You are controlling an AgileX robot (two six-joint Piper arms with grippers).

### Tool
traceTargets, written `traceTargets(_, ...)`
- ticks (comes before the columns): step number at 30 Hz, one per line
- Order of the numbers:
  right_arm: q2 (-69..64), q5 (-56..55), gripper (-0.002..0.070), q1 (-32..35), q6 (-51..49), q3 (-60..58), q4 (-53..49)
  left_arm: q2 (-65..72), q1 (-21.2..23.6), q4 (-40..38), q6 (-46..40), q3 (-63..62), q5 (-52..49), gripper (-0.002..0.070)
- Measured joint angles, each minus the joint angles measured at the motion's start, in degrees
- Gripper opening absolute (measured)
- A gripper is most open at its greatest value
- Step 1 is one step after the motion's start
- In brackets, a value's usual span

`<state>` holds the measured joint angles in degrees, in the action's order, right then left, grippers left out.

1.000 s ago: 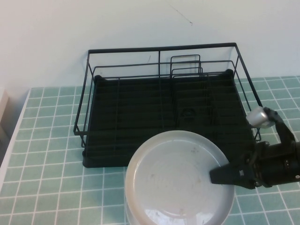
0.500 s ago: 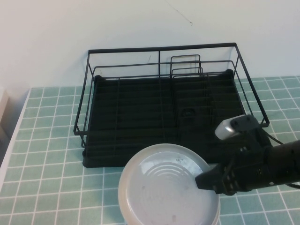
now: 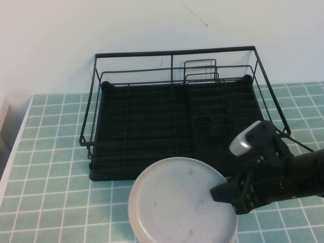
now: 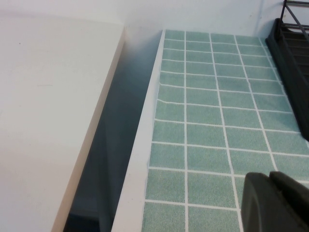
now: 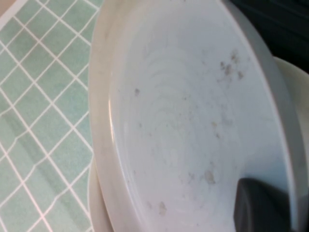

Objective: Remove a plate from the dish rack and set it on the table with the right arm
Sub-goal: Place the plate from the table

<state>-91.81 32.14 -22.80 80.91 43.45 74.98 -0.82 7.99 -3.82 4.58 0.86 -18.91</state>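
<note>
Before dish rack [image 3: 174, 114], right hand [image 3: 223, 193] gripping speckled grey-white plate [image 3: 177, 202]; left hand [image 4: 270, 203] parked

Dish rack [image 3: 177, 111] sits on the surface [image 3: 50, 152], toward the back. The plate [image 3: 177, 202] is just in front of the rack, the right tool [image 3: 223, 192] at its right edge. Left tool [image 4: 275, 203] is well left of the rack, over the surface near its edge.
</note>
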Motion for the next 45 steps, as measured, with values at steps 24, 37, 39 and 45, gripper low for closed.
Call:
traceTargets(24,1.59,4.19,0.0560,1.42,0.79,0.13,-1.41,0.00,0.00,0.00,0.00,0.00,0.00,-0.0004)
traceTargets(37,9.05,8.54,0.0438,1.83,-1.82,1.92,-12.64,0.00,0.00,0.00,0.00,0.00,0.00,-0.0004)
traceTargets(39,11.00,10.00,0.0383,1.83,-1.91,3.16,-13.31,0.00,0.00,0.00,0.00,0.00,0.00,-0.0004)
traceTargets(45,17.50,12.17,0.0151,1.83,-5.16,6.40,-16.09,0.00,0.00,0.00,0.00,0.00,0.00,-0.0004)
